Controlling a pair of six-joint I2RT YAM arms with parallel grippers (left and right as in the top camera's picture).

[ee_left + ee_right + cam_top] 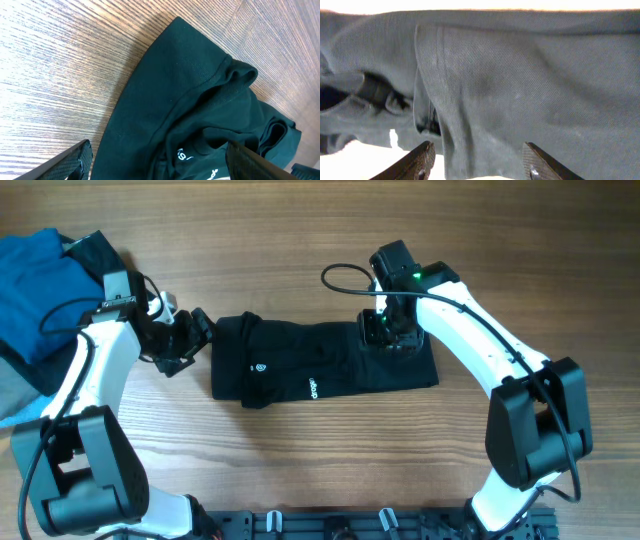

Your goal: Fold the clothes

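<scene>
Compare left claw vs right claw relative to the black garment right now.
Left claw sits off the black garment, over bare table by its left edge; right claw is above the garment's right end. Left claw's camera sees table and fabric ahead; right claw's sees fabric filling the view, close up. Shared: both open, neither visibly gripping cloth.

The left arm (95, 370) and right arm (480, 330) have glossy white shells with bulky black joints (535, 425) toward the counter's (320, 470) front edge. Each ends in a black claw, the left claw (195, 335) and the right claw (388, 332). A thin black cable (340, 272) loops beside a green light (413, 276).
</scene>
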